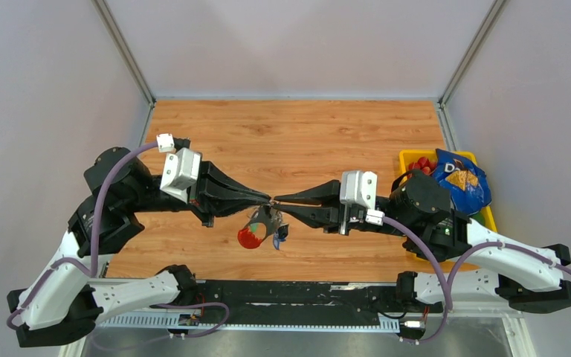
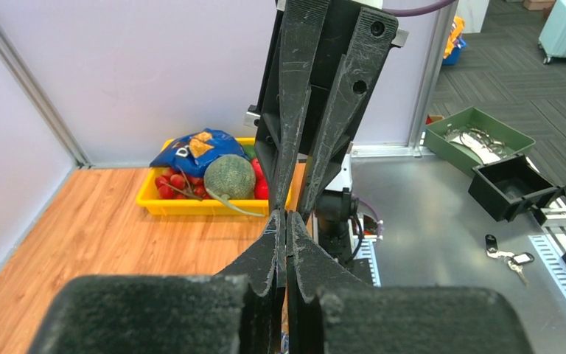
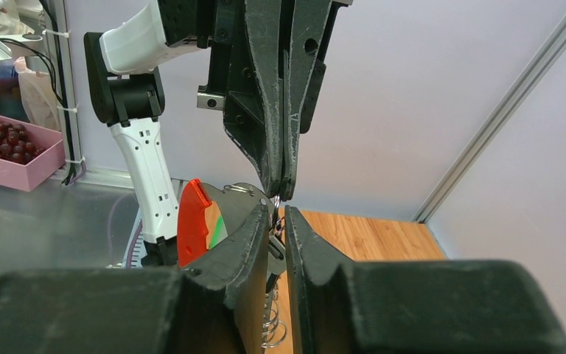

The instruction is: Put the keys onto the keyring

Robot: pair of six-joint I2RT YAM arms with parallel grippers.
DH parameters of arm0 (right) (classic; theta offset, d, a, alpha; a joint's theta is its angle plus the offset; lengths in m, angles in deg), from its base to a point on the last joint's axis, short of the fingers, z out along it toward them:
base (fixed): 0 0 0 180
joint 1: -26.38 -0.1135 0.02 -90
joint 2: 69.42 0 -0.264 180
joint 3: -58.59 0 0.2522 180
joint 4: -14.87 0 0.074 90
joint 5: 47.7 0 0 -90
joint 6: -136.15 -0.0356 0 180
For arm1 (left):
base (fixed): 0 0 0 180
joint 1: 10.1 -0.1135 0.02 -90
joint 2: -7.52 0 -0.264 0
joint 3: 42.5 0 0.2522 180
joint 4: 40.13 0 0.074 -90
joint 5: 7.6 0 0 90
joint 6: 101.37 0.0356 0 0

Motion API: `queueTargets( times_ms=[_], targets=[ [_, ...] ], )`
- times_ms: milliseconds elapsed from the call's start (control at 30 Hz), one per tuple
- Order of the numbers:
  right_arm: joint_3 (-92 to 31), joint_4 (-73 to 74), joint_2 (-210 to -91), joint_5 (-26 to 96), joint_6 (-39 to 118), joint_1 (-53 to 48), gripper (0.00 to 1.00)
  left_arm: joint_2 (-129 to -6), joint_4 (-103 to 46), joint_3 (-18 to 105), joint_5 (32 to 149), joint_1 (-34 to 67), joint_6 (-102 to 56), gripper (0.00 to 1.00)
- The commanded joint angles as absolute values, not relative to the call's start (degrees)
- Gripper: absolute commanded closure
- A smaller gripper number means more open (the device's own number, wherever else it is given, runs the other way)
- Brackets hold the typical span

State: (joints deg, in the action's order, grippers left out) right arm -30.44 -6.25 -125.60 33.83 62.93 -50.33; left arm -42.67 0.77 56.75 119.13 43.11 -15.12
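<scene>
Keyring point(image 1: 256, 232) hangs where 2 closed claws meet tip to tip; left gripper point(image 1: 267, 199) and right gripper point(image 1: 278, 201) both seemingly pinch it. Keys lie on the metal table, so I judge threading unfinished.

The right end effector point(image 3: 276, 221) is seen with its fingers drawn almost together. The left end effector point(image 3: 284, 190) is pointed sideways at it, tips pressed shut. The keyring point(image 3: 190, 221) is held where they meet, its red tag hung above the wooden bench point(image 3: 368, 236).
</scene>
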Motion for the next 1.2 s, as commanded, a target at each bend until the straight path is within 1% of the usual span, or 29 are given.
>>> queueTargets(
  times_ms=[0, 167, 233, 267, 367, 667, 767, 833, 867, 900, 933, 1000, 1100, 1167],
  targets=[
    [-30.1, -4.43, -125.62, 35.23, 62.06, -50.53, 0.81, -41.85, -4.39, 56.79, 119.67, 43.29, -16.13, 1.0],
    [-30.57, -4.15, -126.6, 34.72, 62.15, -50.55, 0.82, -41.78, -4.95, 56.63, 120.02, 43.32, -16.43, 1.0],
    [-30.87, -4.05, -126.99, 34.51, 62.19, -50.52, 0.85, -41.86, -5.0, 56.65, 120.03, 43.32, -16.47, 1.0],
    [-30.96, -4.0, -127.17, 34.43, 62.22, -50.53, 0.87, -41.91, -5.0, 56.62, 120.07, 43.27, -16.47, 1.0],
    [-31.17, -3.99, -127.5, 34.32, 62.37, -50.53, 1.0, -41.77, -5.01, 56.6, 120.02, 43.32, -16.35, 1.0],
    [-29.92, -4.01, -125.28, 34.75, 62.52, -50.55, 1.0, -40.2, -5.23, 56.17, 119.06, 43.34, -16.14, 1.0],
    [-31.35, -6.3, -125.28, 35.26, 61.51, -50.59, 1.0, -40.14, -3.78, 56.26, 119.18, 43.3, -16.02, 1.0],
    [-32.75, -8.68, -125.84, 36.27, 60.78, -50.57, 1.0, -40.38, -1.88, 56.7, 119.26, 43.33, -16.1, 0.97],
    [-33.28, -9.78, -126.11, 36.58, 60.13, -50.53, 1.0, -40.57, -0.47, 57.07, 119.37, 43.34, -16.0, 0.9],
    [-33.96, -11.23, -126.49, 36.81, 59.67, -50.6, 1.0, -40.65, 0.38, 57.23, 119.53, 43.3, -15.93, 0.87],
    [-34.92, -12.76, -126.96, 37.34, 59.15, -50.54, 1.0, -40.71, 2.21, 57.5, 119.6, 43.27, -15.77, 0.8],
    [-37.0, -16.81, -128.07, 38.12, 58.24, -50.55, 1.0, -40.72, 4.89, 57.71, 119.07, 43.32, -15.43, 0.72],
    [-39.68, -22.96, -129.84, 37.9, 56.83, -50.43, 1.0, -40.75, 9.67, 58.01, 117.33, 43.32, -14.86, 0.64],
    [-40.95, -26.41, -130.86, 37.6, 55.65, -50.44, 1.0, -40.81, 11.82, 58.0, 116.15, 43.32, -15.04, 0.6]
  ],
)
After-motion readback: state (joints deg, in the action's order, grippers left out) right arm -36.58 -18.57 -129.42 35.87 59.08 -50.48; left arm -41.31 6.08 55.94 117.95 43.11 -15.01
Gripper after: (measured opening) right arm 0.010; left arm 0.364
